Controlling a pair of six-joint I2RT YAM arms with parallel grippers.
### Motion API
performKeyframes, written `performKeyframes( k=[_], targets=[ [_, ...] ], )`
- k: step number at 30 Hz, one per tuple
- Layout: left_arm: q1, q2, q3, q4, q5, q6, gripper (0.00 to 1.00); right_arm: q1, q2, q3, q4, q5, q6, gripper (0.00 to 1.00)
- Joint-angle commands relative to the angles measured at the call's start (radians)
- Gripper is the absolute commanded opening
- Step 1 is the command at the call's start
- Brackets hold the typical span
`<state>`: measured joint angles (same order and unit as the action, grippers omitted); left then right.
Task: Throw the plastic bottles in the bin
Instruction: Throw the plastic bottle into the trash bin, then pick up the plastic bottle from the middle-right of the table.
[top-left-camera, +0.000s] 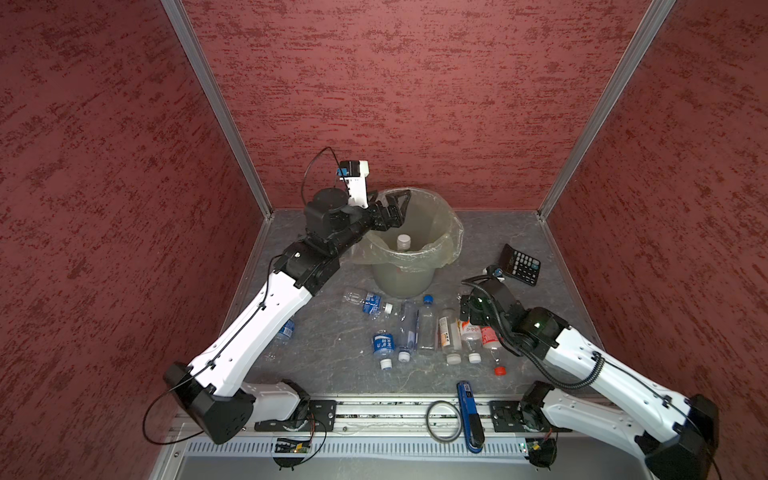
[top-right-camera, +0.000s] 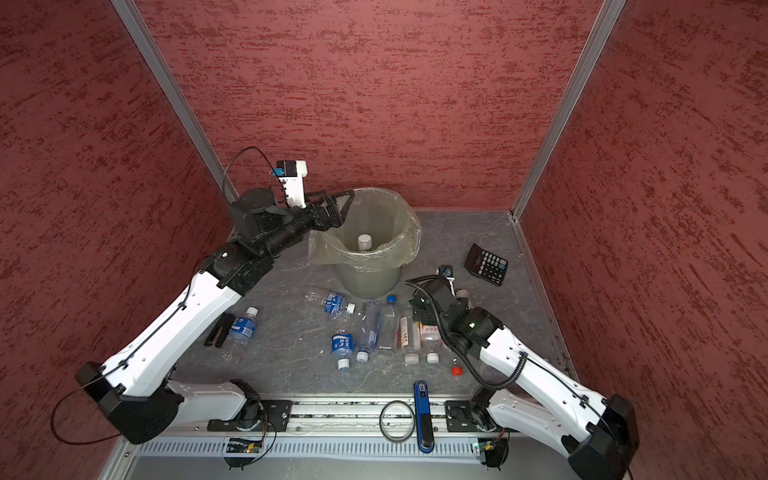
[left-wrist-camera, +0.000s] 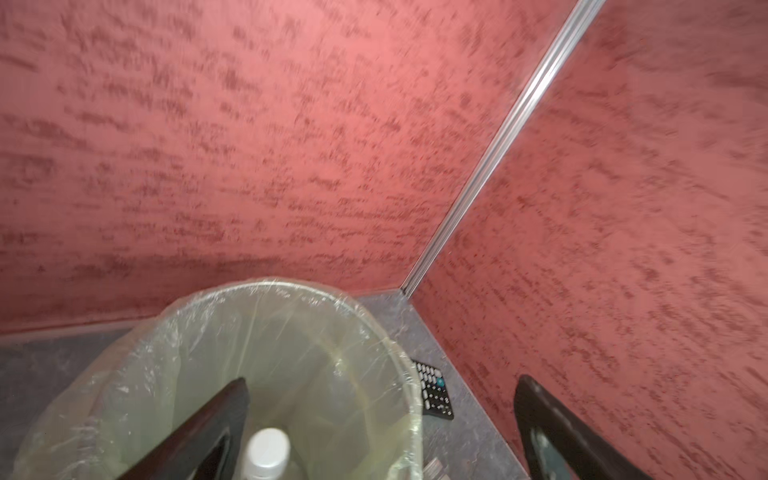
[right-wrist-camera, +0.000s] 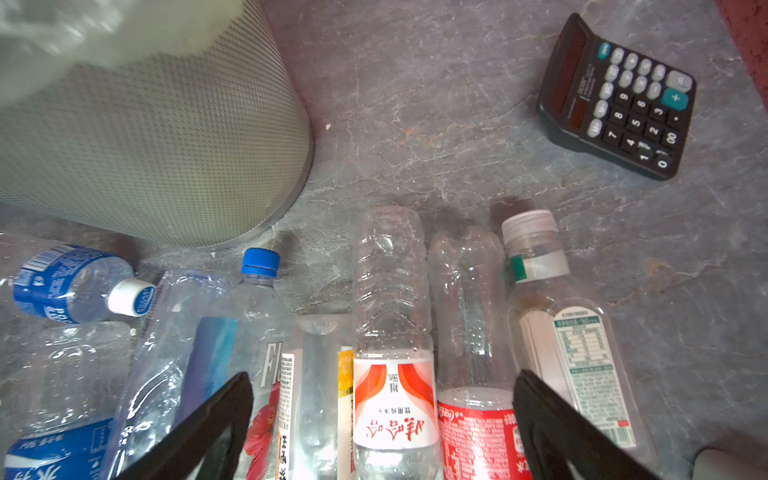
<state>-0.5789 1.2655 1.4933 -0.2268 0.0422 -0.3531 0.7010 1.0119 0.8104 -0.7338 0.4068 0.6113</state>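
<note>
The bin (top-left-camera: 399, 282) (top-right-camera: 368, 282), grey-green with a translucent bag over its rim (left-wrist-camera: 291, 286), stands at the back middle of the table. One plastic bottle with a white cap (top-left-camera: 403, 241) (left-wrist-camera: 268, 449) stands inside it. My left gripper (top-left-camera: 401, 210) (left-wrist-camera: 380, 395) hangs open above the bin's left rim, holding nothing. Several plastic bottles (top-left-camera: 428, 328) lie in a row in front of the bin, and one more (top-right-camera: 241, 332) lies beside my left arm. My right gripper (right-wrist-camera: 382, 395) is open, low over a red-white labelled bottle (right-wrist-camera: 392, 399) and a red-labelled one (right-wrist-camera: 478, 436).
A black calculator (top-left-camera: 519, 264) (right-wrist-camera: 619, 95) lies to the right of the bin. A blue flat tool (top-left-camera: 469, 415) and a black ring (top-left-camera: 444, 419) rest on the front rail. A black object (top-right-camera: 218, 330) lies under my left arm. Red walls enclose three sides.
</note>
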Motion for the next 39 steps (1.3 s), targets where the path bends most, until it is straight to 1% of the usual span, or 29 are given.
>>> performKeyframes(
  k=[1, 5, 10, 15, 19, 21, 24, 27, 31, 34, 39],
  targets=[
    [-0.004, -0.045, -0.023, -0.059, -0.023, 0.039, 1.00, -0.067, 0.045, -0.004, -0.047, 0.012, 0.059, 0.99],
    [-0.002, -0.139, -0.112, -0.115, -0.032, 0.066, 1.00, -0.159, 0.050, -0.028, -0.030, -0.052, 0.070, 0.95],
    [-0.003, -0.288, -0.296, -0.207, -0.029, 0.067, 1.00, -0.258, 0.055, -0.034, -0.055, -0.085, 0.072, 0.92],
    [-0.007, -0.432, -0.481, -0.300, -0.051, 0.022, 1.00, -0.280, 0.059, -0.044, -0.066, -0.112, 0.093, 0.90],
    [-0.010, -0.518, -0.586, -0.371, -0.070, -0.035, 1.00, -0.280, 0.044, -0.044, -0.107, -0.082, 0.131, 0.89],
    [-0.013, -0.549, -0.637, -0.389, -0.062, -0.067, 1.00, -0.283, 0.053, -0.039, -0.140, -0.051, 0.167, 0.89],
    [-0.015, -0.585, -0.700, -0.401, -0.048, -0.103, 1.00, -0.294, 0.107, -0.030, -0.188, -0.037, 0.218, 0.89],
    [-0.017, -0.607, -0.736, -0.400, -0.037, -0.124, 1.00, -0.325, 0.132, -0.048, -0.194, -0.044, 0.249, 0.89],
    [-0.018, -0.612, -0.767, -0.386, -0.017, -0.134, 1.00, -0.405, 0.114, -0.079, -0.176, -0.072, 0.250, 0.89],
    [-0.018, -0.605, -0.791, -0.365, 0.005, -0.138, 0.99, -0.426, 0.078, -0.080, -0.176, -0.056, 0.252, 0.89],
    [-0.017, -0.585, -0.826, -0.322, 0.047, -0.144, 1.00, -0.457, 0.140, -0.081, -0.151, -0.102, 0.214, 0.90]
  ],
)
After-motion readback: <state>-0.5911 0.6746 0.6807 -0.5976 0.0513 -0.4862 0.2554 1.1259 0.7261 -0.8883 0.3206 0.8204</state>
